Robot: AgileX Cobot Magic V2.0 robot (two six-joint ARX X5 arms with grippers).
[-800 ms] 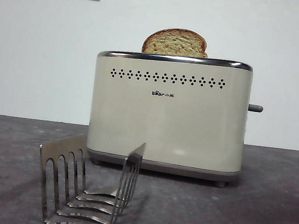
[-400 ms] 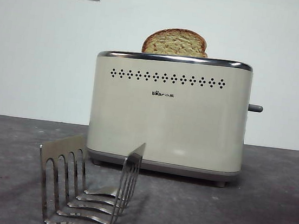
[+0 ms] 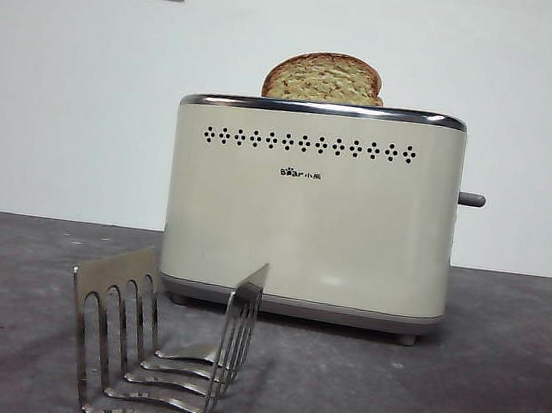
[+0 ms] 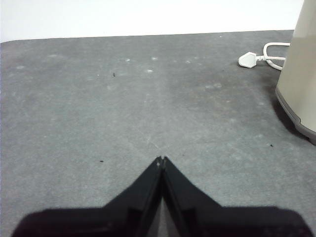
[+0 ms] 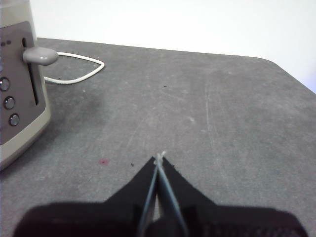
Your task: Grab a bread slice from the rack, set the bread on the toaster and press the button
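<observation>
Front view: the toaster stands upright on the grey table, well back from its front edge and close to the white wall. The slice of bread sits upright in the toaster's top, its domed crust rising above the chrome rim. The button, a short grey lever, projects from the toaster's narrow side about halfway up. The rack stands at the table's front edge, in front of the toaster and apart from it, its slots holding nothing.

Wrist views: the left gripper hangs over bare table with its jaws pressed together, gripping nothing; a white plug and cord lie beyond it beside the toaster. The right gripper is likewise closed and unloaded, near the toaster's lever side, clear of the button.
</observation>
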